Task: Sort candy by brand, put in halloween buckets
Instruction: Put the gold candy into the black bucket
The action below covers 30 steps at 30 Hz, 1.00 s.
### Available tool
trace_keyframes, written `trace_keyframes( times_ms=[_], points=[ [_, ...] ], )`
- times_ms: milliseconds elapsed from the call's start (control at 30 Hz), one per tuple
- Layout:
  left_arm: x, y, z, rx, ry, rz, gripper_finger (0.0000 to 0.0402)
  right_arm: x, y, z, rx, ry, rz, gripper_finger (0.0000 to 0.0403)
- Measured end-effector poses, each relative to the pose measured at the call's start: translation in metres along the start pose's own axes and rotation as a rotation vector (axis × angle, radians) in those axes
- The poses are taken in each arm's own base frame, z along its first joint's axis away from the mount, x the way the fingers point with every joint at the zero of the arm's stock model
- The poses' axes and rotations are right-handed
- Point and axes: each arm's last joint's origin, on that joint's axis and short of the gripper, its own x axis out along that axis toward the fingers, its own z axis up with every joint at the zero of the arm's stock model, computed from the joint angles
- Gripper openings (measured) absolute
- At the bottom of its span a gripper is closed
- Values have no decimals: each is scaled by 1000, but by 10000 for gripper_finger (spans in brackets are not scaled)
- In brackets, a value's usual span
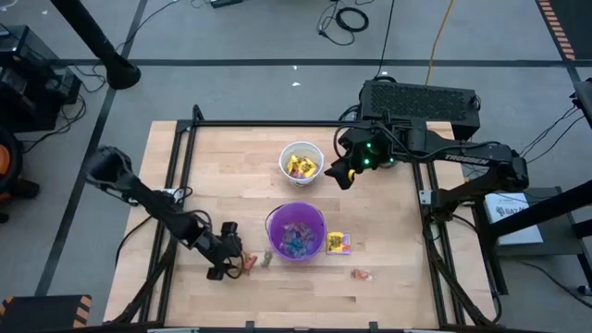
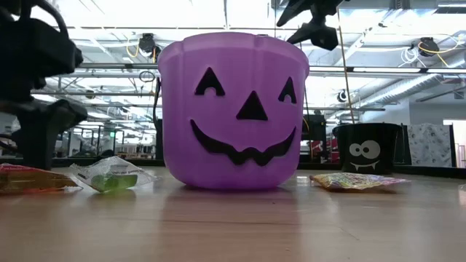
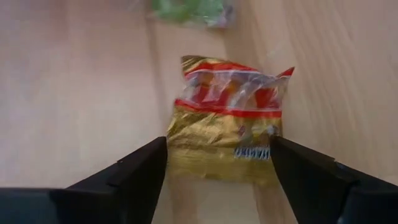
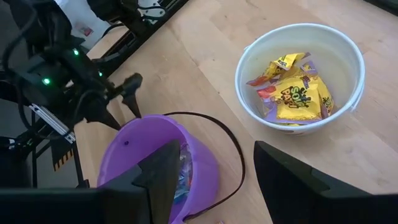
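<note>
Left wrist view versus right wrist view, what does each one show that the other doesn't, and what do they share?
Only the left wrist view shows the red and gold candy packet lying between the open left pincer fingers, with a green candy beyond it. Only the right wrist view shows the white bucket holding yellow packets, the purple bucket, and the open right pincer. Both show the wooden table.

I see a light wooden table (image 1: 277, 287) framed by black metal rails (image 1: 277, 123). Around the table, grey floor (image 1: 231, 37) carries black cables (image 1: 347, 18) and a yellow cable (image 1: 442, 32). Beyond the table's far edge, an industrial ceiling (image 2: 109, 18) shows bright strip lights, beams and pipes.
</note>
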Motion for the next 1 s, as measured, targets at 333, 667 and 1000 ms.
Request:
trace_keyframes(
  times_ms=[333,667,1000],
  points=[
    [31,-2,-1,55,13,20,150,0,2,3,-11,-32,26,196],
    [-16,-13,13,-148,153,-188,9,0,3,6,-31,-54,38,196],
    [-169,-5,65,-321,-278,-209,3,-4,3,24,-62,-202,102,196]
  ],
)
